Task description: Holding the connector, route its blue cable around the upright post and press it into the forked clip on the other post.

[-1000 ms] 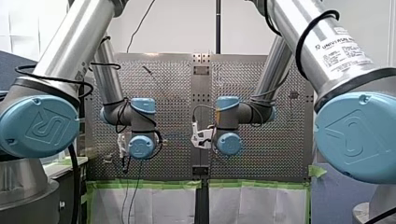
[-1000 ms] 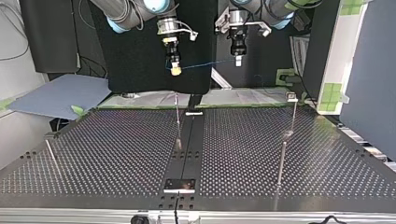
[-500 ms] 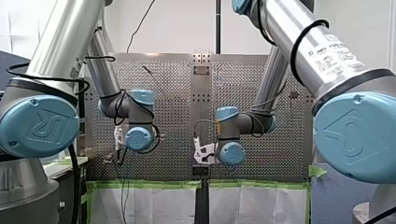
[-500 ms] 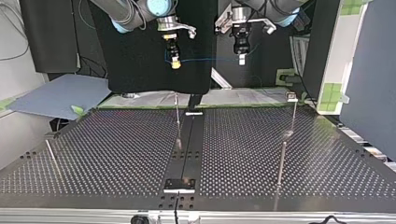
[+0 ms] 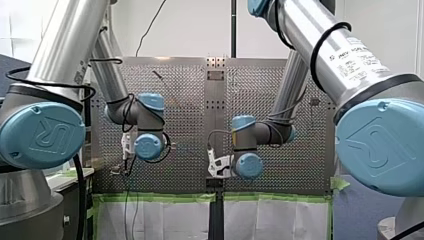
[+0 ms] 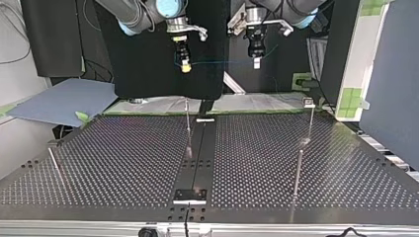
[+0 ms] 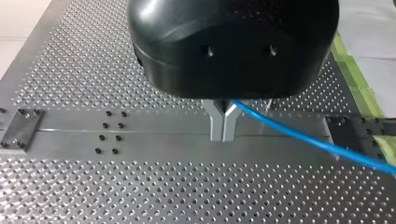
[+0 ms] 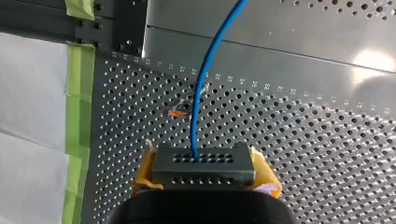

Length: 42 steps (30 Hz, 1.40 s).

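High over the perforated table (image 6: 123, 158), my right gripper (image 8: 203, 176) clamps the rigid connector (image 8: 203, 161) and my left gripper (image 7: 223, 122) pinches its cable (image 7: 303, 138), which looks light and floppy, best held close in.

Top view: bench (image 6: 123, 158) carries a centre post (image 6: 188, 129) towards the far side, a far-right post (image 6: 310, 121), a near-right post (image 6: 297, 173), a near-left post (image 6: 54, 165).

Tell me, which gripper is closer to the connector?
Right. My right gripper clamps the connector between its yellow pads. My left gripper pinches the blue cable farther along, apart from the connector.
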### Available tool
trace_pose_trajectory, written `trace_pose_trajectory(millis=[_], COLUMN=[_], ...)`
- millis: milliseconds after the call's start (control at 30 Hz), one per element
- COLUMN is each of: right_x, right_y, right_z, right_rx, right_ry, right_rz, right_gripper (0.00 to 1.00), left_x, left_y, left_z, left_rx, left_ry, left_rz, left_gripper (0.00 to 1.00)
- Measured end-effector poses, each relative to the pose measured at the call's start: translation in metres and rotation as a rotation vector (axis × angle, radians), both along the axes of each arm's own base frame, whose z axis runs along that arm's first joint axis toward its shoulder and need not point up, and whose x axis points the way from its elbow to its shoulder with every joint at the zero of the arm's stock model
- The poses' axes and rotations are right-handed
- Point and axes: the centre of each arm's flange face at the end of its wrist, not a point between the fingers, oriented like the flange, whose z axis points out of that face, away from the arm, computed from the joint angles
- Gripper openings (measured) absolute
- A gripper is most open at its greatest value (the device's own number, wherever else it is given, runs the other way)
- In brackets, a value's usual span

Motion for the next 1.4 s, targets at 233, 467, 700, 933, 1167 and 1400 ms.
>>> trace_pose_trajectory(millis=[233,467,700,933,1167,1400], right_x=[0.011,0.012,0.024,0.031,0.035,0.037], right_y=[-0.006,-0.014,-0.035,-0.055,-0.071,-0.081], right_z=[0.024,0.053,0.097,0.145,0.196,0.249], right_rx=[-0.015,0.002,-0.019,-0.059,-0.101,-0.143], right_ry=[-0.049,-0.107,-0.166,-0.208,-0.246,-0.284], right_rz=[-0.017,-0.018,0.016,0.028,0.039,0.063], right_gripper=[0.00,0.00,0.00,0.00,0.00,0.00], left_x=[0.010,0.029,0.049,0.065,0.086,0.105], left_y=[-0.003,0.001,0.004,0.004,0.014,0.028], left_z=[0.011,0.041,0.078,0.119,0.164,0.208], left_rx=[-0.013,-0.037,-0.089,-0.142,-0.180,-0.195], left_ry=[-0.025,-0.068,-0.121,-0.175,-0.234,-0.291], left_rz=[0.009,0.075,0.152,0.185,0.205,0.206], left_gripper=[0.00,0.00,0.00,0.00,0.00,0.00])
